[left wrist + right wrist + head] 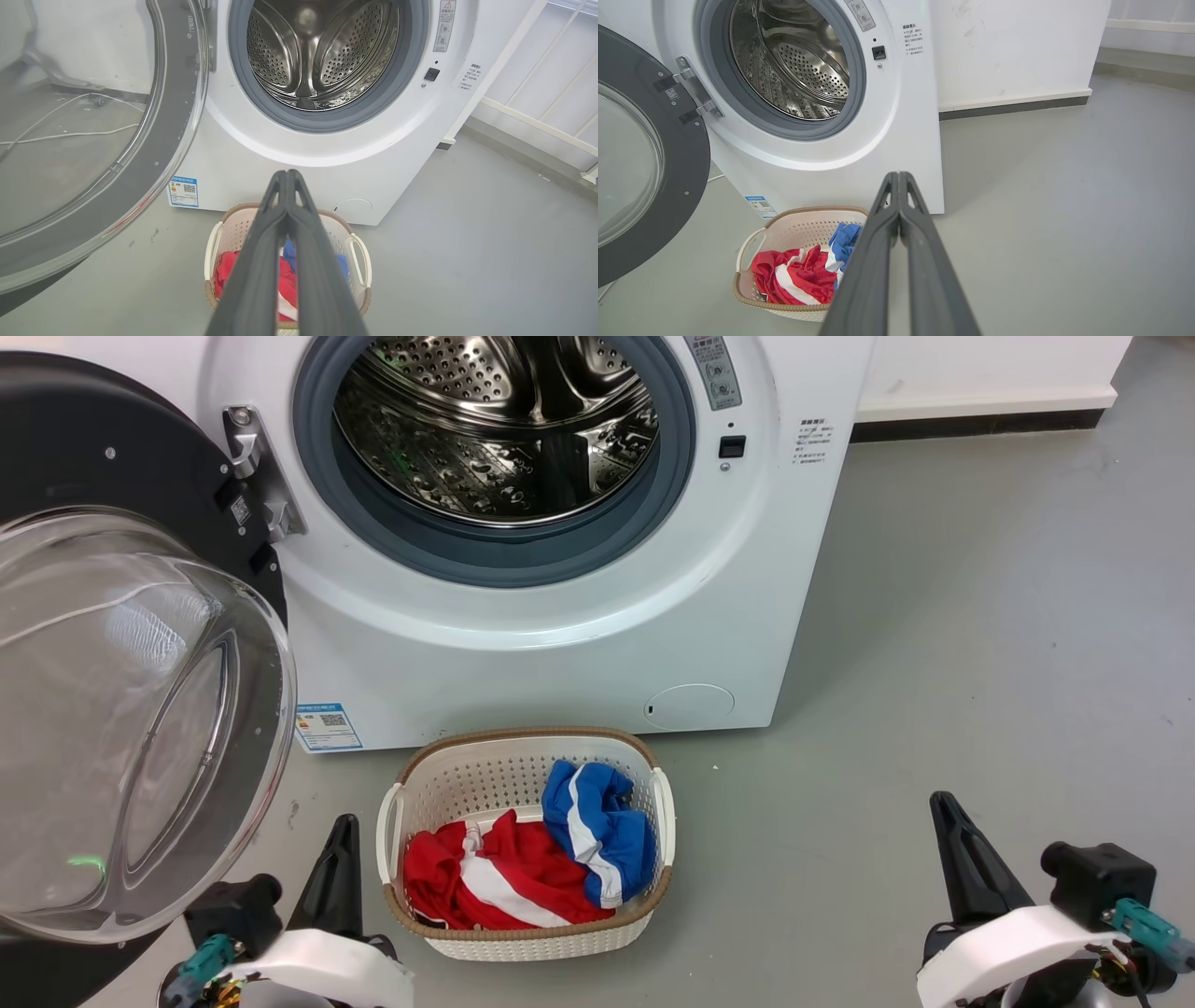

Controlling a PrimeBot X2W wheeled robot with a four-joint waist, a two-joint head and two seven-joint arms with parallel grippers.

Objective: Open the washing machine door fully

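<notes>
One washing machine door (131, 691) stands swung wide at the head view's left, beside one washing machine (560, 653). One laundry basket (485, 779) below holds two garments (523, 873). The left gripper (286, 175) and right gripper (899, 176) each press their fingers together, holding nothing.

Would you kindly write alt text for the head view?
The washing machine door stands open at left, baring the steel drum of the washing machine. A laundry basket of red and blue clothes sits on the floor before it, flanked by the left claw and right claw.
</notes>
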